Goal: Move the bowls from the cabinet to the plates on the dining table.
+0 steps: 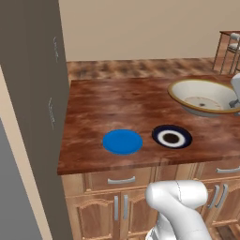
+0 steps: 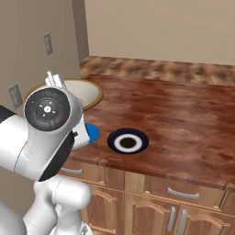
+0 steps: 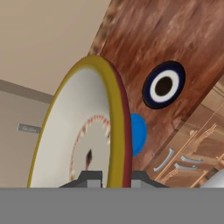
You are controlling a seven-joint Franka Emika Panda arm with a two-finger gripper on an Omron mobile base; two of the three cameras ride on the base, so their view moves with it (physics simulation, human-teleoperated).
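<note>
My gripper is shut on the rim of a cream-beige bowl with a golden-brown rim and whitish inside. The bowl hangs tilted over the right part of the dining table, with the fingers at its right edge. In the right base view the bowl shows behind my white hand. Near the table's front edge lie the plates: a bright blue one and, to its right, a dark ringed one with a dark centre. The cabinet is in view.
A tall grey unit stands against the table's left end. Wooden drawers and doors with grey handles run below the top. A chair stands at the far right. Wall outlets sit on the left wall.
</note>
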